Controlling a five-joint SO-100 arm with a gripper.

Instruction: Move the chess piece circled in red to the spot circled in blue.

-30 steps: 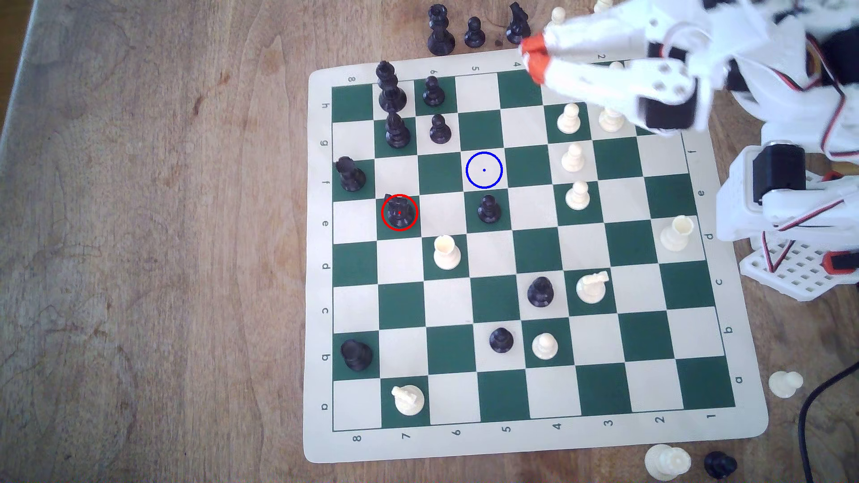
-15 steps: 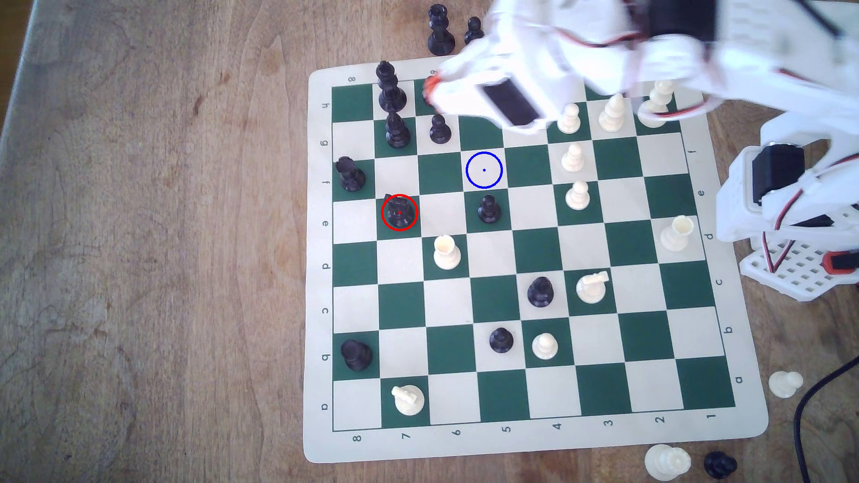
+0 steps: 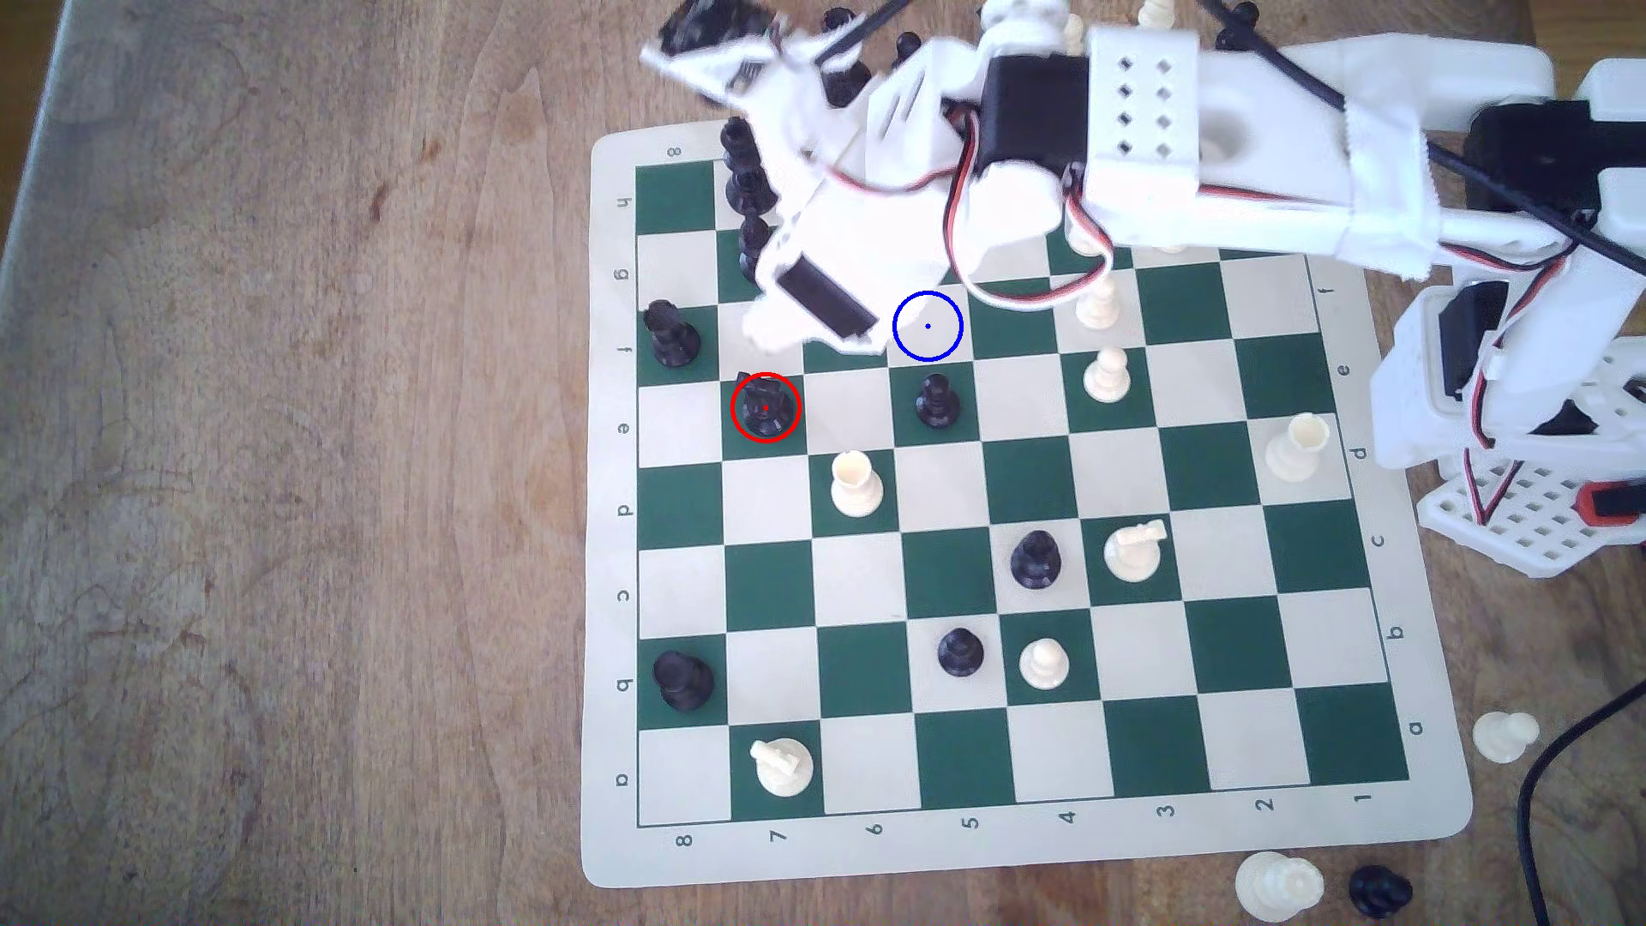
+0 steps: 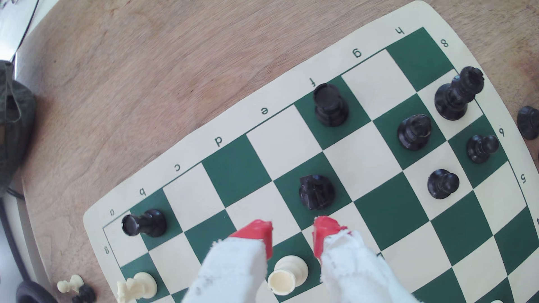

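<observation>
Gripper (image 4: 293,233): jaws spread, red fingertips (image 4: 259,233) parted with nothing between them, raised above the board (image 4: 379,204). White rook (image 4: 287,275) seen in the gap below the tips. Just beyond the tips: black knight (image 4: 316,192), upright on its green square, clear of both tips. In the exterior view, same knight (image 3: 765,408) ringed in red at e7, with the white gripper body (image 3: 802,294) overhead toward the far edge of the board. Blue-ringed cream square (image 3: 927,326) vacant at f5, two files toward the exterior view's right and one row farther. Black pawn (image 3: 936,401) on e5, adjacent to the blue ring. Farther off: black rook (image 4: 331,105) on f8, at the board's edge.
</observation>
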